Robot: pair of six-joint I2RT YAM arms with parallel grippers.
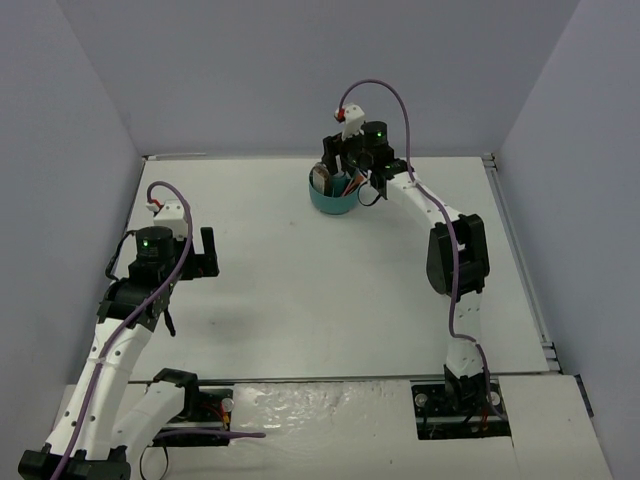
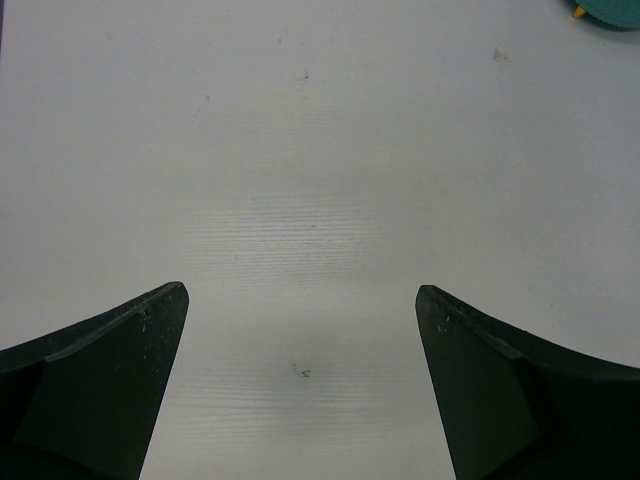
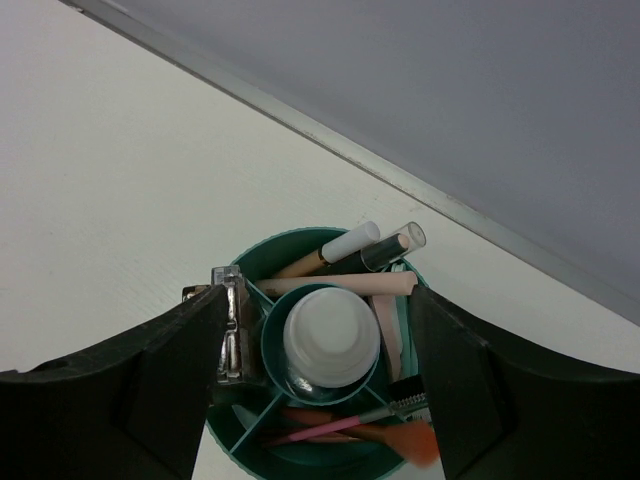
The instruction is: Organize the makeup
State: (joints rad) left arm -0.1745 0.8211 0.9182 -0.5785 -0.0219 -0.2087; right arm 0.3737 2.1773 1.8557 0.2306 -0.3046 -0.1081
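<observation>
Apart, right fingers (image 3: 110, 390) hover over the cup (image 1: 332, 205) by the far edge (image 1: 250, 157).

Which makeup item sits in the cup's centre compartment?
The white bottle, alone in the round centre well of the teal cup; the sticks occupy the outer sections.

Between the black fingers (image 3: 150, 380) of the right gripper (image 3: 320, 298), a teal cup (image 3: 300, 245) is seen, with a white bottle (image 3: 330, 335) at its centre. Nearer the pincer's base, a pink stick (image 3: 320, 430) and orange bristles (image 3: 418, 442) are shown. The table (image 3: 120, 180) beyond the fingertips is seen as plain white, the wall (image 3: 450, 90) as grey.
</observation>
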